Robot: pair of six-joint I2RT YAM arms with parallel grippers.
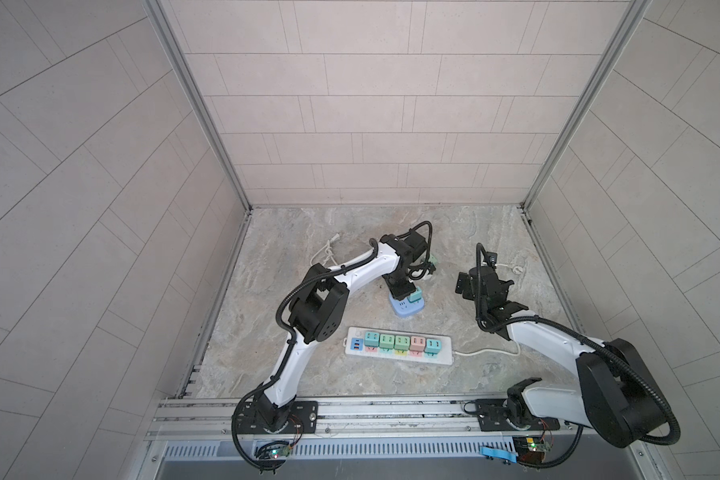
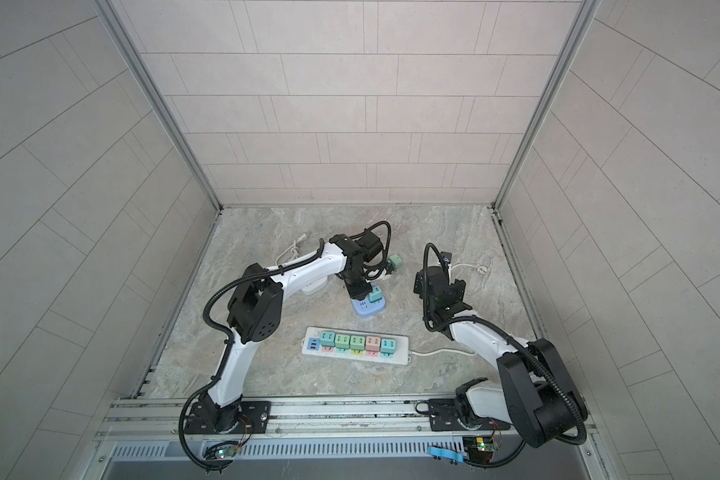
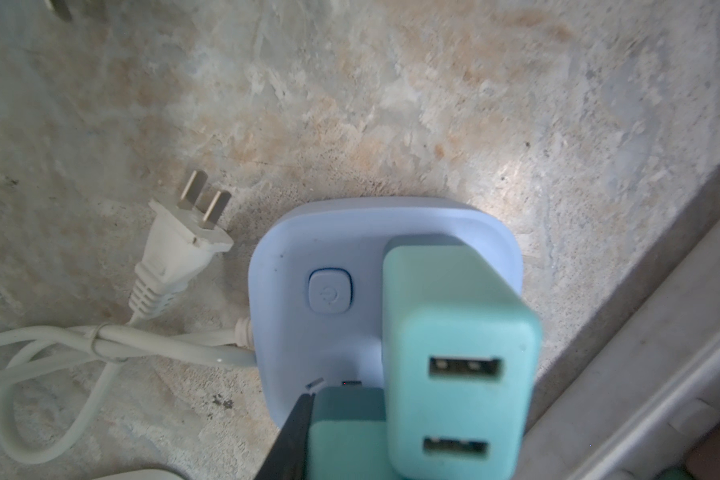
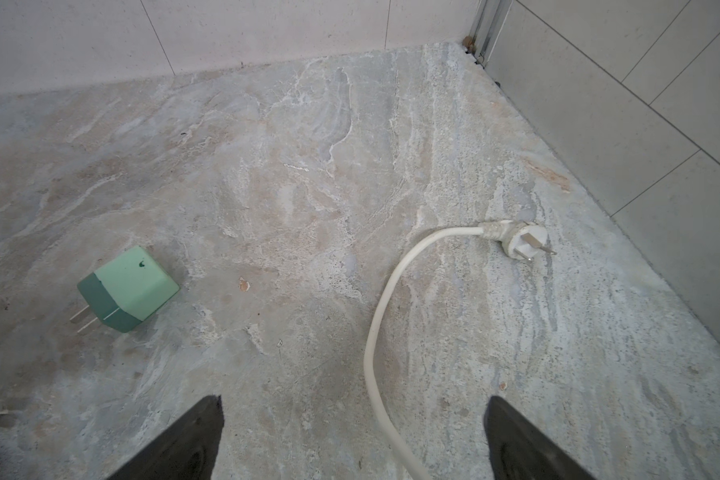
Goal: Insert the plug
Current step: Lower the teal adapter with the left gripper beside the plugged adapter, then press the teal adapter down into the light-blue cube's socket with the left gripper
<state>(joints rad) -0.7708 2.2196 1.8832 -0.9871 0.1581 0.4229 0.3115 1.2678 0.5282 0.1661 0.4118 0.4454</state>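
My left gripper (image 1: 400, 291) is clamped on a teal square plug (image 3: 346, 444), prongs at the pale blue rounded socket block (image 3: 283, 257), which already holds a teal USB charger (image 3: 454, 332). White power strip (image 1: 443, 358) holds five pastel plugs (image 1: 400, 341). Right gripper (image 4: 353, 399) gapes above marbled stone tabletop (image 4: 267, 166); tiled walls (image 1: 371, 104).

1. The left arm (image 1: 362, 270) reaches forward, its elbow raised and its wrist bent down.
2. The left gripper (image 1: 402, 294) points down, clamped on a teal plug (image 3: 341, 440).
3. The right arm (image 1: 545, 336) is folded; the right gripper (image 4: 352, 399) hangs wide open and empty.
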